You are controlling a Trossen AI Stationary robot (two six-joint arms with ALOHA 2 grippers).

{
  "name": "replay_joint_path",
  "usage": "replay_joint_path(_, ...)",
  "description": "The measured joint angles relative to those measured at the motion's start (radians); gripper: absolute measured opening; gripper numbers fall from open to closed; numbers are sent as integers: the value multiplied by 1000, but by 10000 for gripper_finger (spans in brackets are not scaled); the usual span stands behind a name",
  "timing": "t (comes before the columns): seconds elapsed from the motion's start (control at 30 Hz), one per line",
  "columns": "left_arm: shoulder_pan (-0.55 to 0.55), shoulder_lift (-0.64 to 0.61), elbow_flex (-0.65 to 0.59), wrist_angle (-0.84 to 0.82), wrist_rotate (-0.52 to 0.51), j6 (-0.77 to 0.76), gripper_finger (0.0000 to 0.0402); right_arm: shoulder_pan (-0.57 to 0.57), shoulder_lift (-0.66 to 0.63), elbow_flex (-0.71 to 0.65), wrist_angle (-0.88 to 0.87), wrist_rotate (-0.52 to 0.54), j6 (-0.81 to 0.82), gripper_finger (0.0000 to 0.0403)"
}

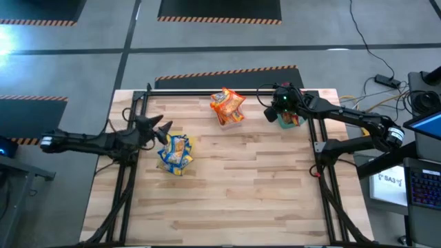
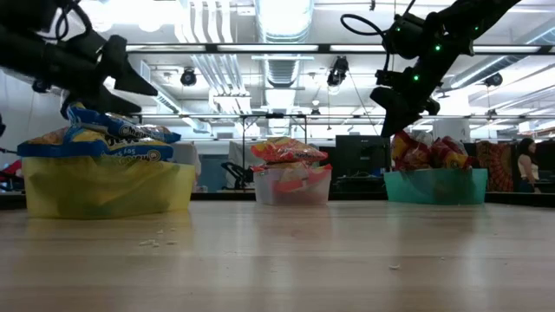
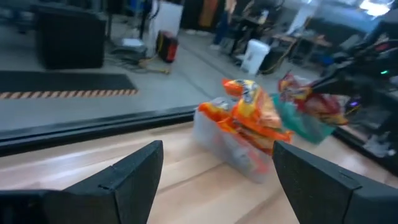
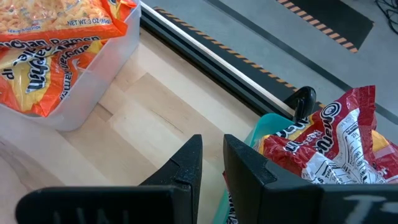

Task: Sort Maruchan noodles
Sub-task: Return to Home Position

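Observation:
The noodle packets lie heaped in three tubs. Yellow-and-blue packets fill the yellow tub. Orange-red packets fill the clear tub. Dark red packets fill the green tub. My left gripper is open and empty, raised just beyond the yellow tub's left far corner. My right gripper is shut and empty, hovering at the green tub's left edge, between it and the clear tub.
The three tubs stand in the table's far half; the yellow one sits nearer and to the left. A black rail runs along the far edge. Bare wood spreads across the near half. Crumbs lie by the yellow tub.

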Motion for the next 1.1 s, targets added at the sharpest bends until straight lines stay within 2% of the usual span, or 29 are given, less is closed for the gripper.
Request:
replay_joint_path(0.2,4,-56,-113,162,24,61,286,0,0,0,0,0,0,57)
replay_joint_path(0.47,5,-80,-201,330,25,153,286,0,0,0,0,0,0,57)
replay_joint_path(1.1,7,-59,-188,307,25,209,286,0,0,0,0,0,0,57)
